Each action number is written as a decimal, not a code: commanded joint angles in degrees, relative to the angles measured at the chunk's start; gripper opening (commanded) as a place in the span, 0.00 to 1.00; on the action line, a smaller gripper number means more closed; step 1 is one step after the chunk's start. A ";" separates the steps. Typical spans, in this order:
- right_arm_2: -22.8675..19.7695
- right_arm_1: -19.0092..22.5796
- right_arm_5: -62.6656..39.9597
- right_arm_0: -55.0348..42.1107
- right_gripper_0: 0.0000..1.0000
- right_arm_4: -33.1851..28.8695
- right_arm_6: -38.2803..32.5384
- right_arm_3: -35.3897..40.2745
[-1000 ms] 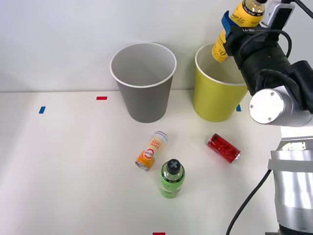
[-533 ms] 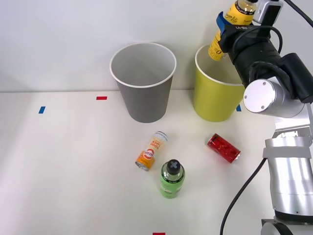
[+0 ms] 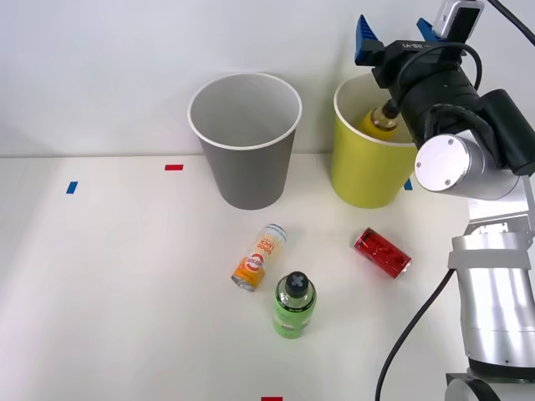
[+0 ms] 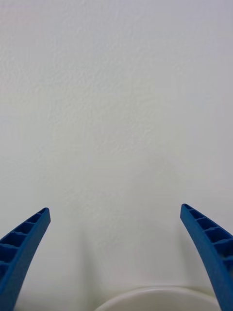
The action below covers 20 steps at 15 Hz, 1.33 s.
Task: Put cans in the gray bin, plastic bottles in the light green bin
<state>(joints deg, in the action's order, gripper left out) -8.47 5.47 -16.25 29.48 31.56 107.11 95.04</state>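
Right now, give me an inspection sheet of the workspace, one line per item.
Surface: white table with red and blue tape marks.
Job's things: yellow bottle inside the light green bin; gray bin upright beside it; orange-and-white can and red can lying on the table, green bottle standing on it.
Clutter: nothing seen.
Grippers: right gripper above the light green bin, jaws open, holding nothing.
Cables: black cable hanging along the right arm.
Surroundings: plain white wall.

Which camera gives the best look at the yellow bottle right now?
The front view: the yellow bottle lies inside the light green bin, below the open right gripper. The right wrist view catches just a pale rim between its fingers.
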 commanded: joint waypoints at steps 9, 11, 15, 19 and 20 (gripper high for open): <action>8.30 3.93 9.92 -16.91 1.00 8.17 1.08 19.22; 8.38 4.99 10.01 -26.41 1.00 8.78 0.73 27.66; 8.21 7.45 14.23 -46.09 1.00 16.08 0.99 38.64; 10.23 9.47 18.27 -60.68 1.00 17.48 0.90 42.33; 10.32 9.56 18.36 -62.79 1.00 17.39 0.99 42.16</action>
<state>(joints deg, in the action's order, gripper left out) 1.13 14.60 1.13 -30.72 48.81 107.98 136.98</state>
